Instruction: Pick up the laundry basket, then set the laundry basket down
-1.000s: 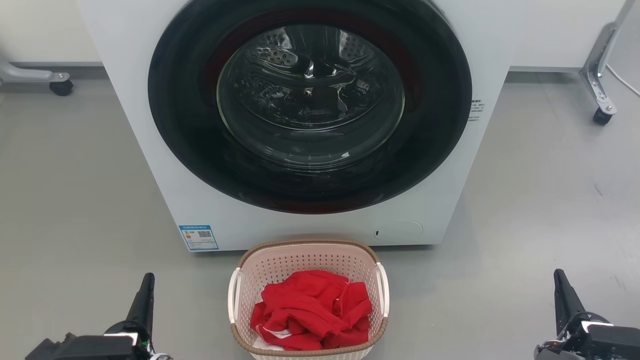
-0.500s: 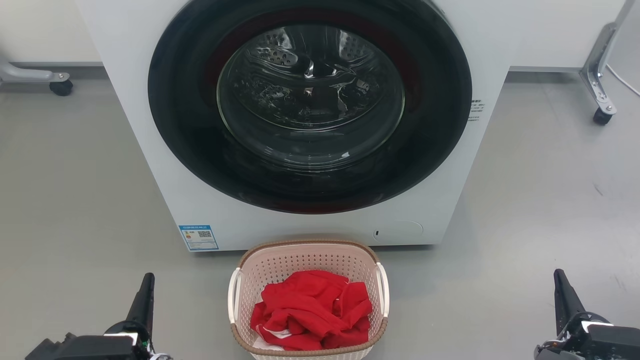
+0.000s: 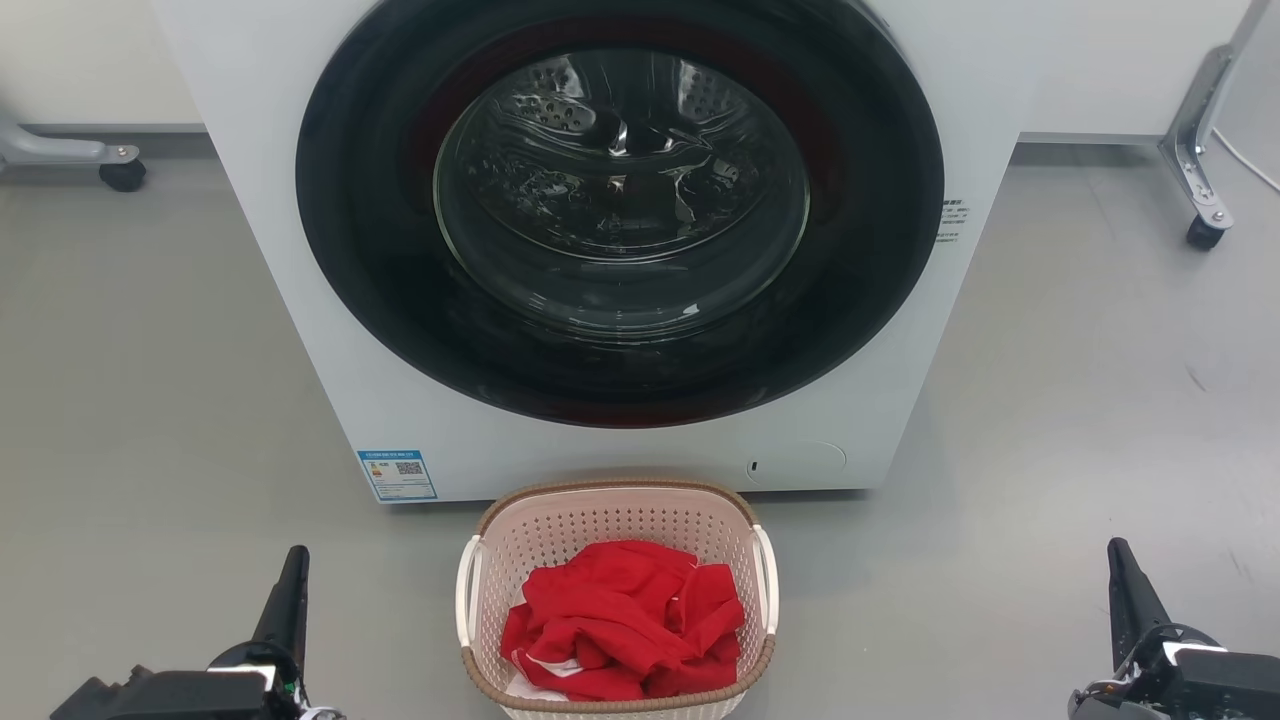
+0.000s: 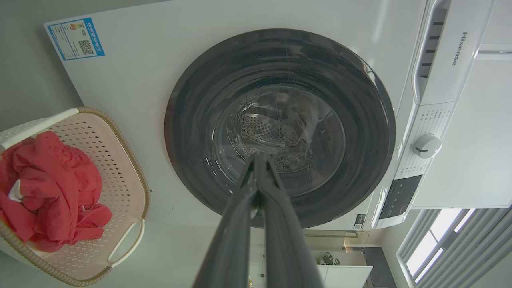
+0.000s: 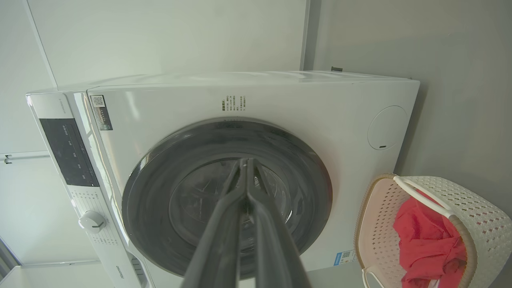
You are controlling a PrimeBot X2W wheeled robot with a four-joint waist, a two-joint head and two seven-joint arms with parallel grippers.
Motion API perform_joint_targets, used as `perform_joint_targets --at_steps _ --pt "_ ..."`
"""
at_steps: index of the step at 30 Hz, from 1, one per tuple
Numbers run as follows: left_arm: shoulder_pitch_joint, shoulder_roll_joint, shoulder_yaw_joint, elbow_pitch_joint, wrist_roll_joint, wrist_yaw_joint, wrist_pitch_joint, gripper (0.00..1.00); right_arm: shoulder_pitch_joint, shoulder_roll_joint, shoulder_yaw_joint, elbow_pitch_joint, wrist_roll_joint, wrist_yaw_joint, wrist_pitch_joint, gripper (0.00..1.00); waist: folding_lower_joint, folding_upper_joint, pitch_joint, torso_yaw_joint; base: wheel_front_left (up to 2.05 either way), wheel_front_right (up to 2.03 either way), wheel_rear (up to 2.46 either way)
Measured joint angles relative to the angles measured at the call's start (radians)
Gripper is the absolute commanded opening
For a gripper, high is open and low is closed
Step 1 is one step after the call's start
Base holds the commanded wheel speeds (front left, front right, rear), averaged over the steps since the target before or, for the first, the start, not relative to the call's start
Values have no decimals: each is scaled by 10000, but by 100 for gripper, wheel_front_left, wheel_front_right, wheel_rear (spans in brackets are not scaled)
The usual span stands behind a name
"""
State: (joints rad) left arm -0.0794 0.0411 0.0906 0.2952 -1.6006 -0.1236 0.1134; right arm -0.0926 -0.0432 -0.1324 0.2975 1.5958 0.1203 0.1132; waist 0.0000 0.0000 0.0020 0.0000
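Note:
The laundry basket (image 3: 560,520) is pale pink and perforated, with a brown woven-look rim and white side handles. It stands on the floor just in front of the washer and holds red cloth (image 3: 625,620). The basket (image 4: 120,160) lies at the left of the left wrist view, and the basket (image 5: 376,224) at the lower right of the right wrist view. My left gripper (image 3: 295,556) is at the lower left, well left of the basket, shut and empty. My right gripper (image 3: 1117,550) is at the lower right, far from the basket, shut and empty.
A white front-loading washer (image 3: 300,250) with a closed dark round door (image 3: 620,210) stands right behind the basket. Wheeled metal frame legs stand at the far left (image 3: 120,170) and far right (image 3: 1200,210). Grey floor (image 3: 150,400) spreads on both sides.

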Motion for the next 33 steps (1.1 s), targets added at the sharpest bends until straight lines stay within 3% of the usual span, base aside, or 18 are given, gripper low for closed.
perform_joint_targets --at_steps 33 --pt "0 0 0 -4 0 0 2 0 0 0 0 -2 0 2 0 0 0 0 0 0 0 0 0"
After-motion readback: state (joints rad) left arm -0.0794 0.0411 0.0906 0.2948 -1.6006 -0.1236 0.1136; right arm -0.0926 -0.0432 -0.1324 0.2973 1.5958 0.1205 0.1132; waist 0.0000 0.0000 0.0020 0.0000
